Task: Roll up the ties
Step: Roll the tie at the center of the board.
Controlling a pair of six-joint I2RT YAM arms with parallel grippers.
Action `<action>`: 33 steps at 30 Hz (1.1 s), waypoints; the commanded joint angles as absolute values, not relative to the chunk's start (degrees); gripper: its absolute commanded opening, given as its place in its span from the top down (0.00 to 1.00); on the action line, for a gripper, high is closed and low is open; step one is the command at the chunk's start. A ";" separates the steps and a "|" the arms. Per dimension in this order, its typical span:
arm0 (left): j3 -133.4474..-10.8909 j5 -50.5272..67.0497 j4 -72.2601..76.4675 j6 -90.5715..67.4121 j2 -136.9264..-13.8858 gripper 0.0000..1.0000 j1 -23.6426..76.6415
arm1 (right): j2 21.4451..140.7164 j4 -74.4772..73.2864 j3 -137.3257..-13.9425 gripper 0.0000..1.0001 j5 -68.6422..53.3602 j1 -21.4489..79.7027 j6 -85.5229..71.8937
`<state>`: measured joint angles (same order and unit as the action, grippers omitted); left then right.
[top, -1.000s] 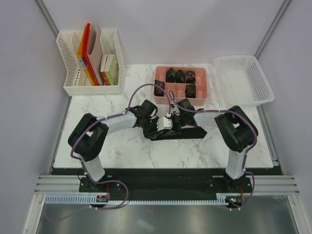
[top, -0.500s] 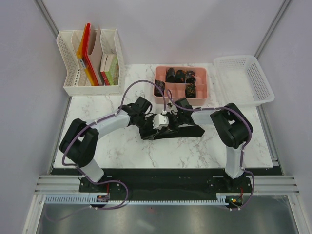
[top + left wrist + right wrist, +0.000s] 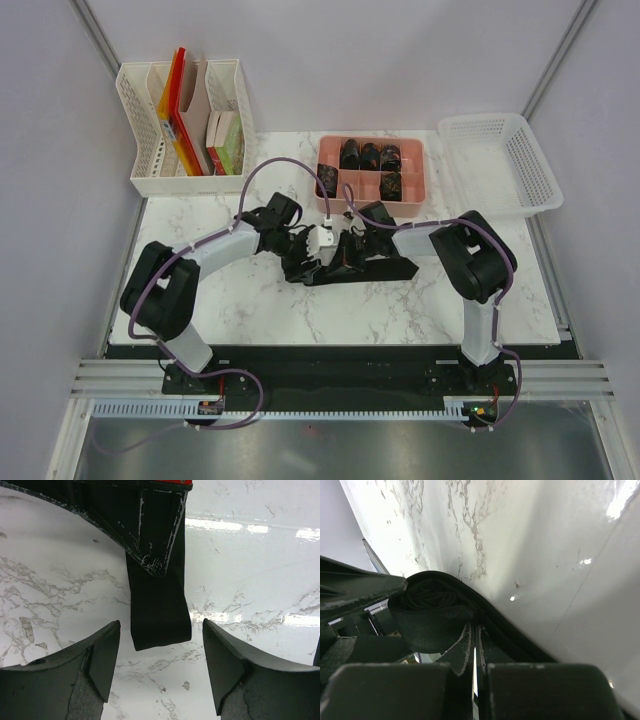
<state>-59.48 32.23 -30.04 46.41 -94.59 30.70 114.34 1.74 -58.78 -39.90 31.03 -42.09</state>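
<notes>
Wider now: left tool point(image 3: 161, 625), jaws apart astride tie point(image 3: 157, 595) end; right tool point(image 3: 475, 647) closed, seemingly pinching tie's coil.

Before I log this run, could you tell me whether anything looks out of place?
Nothing stands out: rolled ties sit inside the pink tray, and the tie on the table is partly coiled.

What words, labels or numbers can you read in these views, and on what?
None can be read.
Small boxes in the white rack: possible print, too small to read.
Rolled ties, pink tray, the tie on the marble table: no lettering visible.
</notes>
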 commanded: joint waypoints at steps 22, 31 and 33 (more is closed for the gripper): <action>-62.67 30.95 -27.95 47.55 -102.65 0.53 35.51 | 117.78 7.29 -53.96 1.00 -34.98 34.37 -47.55; -59.50 27.34 -28.74 49.92 -103.18 0.58 35.59 | 114.18 4.58 -56.16 0.86 -38.76 32.43 -43.51; -59.07 27.07 -29.00 50.27 -103.53 0.59 35.51 | 111.81 1.77 -56.51 0.82 -37.71 32.43 -41.06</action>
